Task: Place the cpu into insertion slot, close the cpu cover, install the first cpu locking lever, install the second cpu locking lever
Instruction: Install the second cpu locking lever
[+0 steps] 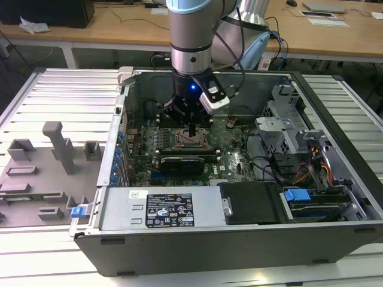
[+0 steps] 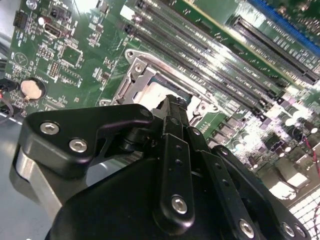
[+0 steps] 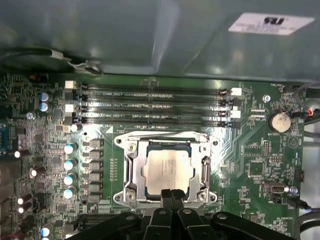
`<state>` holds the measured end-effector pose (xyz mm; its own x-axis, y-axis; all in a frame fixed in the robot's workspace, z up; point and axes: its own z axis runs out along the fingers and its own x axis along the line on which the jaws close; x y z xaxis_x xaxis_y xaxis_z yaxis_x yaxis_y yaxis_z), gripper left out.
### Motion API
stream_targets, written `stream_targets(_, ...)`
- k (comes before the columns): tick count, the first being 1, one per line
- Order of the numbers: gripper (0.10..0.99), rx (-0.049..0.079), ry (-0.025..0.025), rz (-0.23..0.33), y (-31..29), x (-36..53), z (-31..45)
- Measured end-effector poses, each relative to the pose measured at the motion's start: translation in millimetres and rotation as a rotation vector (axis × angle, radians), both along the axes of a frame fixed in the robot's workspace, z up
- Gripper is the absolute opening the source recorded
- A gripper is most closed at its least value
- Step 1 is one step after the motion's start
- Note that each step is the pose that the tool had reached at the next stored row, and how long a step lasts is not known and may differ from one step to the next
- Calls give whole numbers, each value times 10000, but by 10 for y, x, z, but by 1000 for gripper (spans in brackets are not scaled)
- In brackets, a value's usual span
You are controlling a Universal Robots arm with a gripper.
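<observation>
The gripper (image 1: 190, 127) hangs low inside the open computer case (image 1: 335, 119), fingers pressed together just over the socket, where the cpu cover (image 3: 167, 167) lies flat on the cpu (image 3: 166, 167). In the exterior view, open room lies straight above. At 12 o'clock the case wall stands close; at 3 o'clock the drive cage (image 1: 281, 128) and cables crowd; at 6 o'clock a black card (image 1: 182, 162) rises; at 9 o'clock the case's left wall (image 1: 119, 137) closes in.

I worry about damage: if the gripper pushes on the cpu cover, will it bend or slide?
The cpu cover looks like a thin metal frame lying flat over the cpu, so it is probably stiff. It appears seated within the socket's frame, so it likely stays in place instead of sliding. The gripper is over the cpu with fingers together; hard pushing could load the chip.
</observation>
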<state>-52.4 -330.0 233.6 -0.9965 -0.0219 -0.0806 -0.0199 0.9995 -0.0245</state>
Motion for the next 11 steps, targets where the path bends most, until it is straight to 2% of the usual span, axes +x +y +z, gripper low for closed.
stream_targets(8,106,-5,-1,0,-155,-1,4)
stream_targets(11,106,-1,0,0,-185,-1,24)
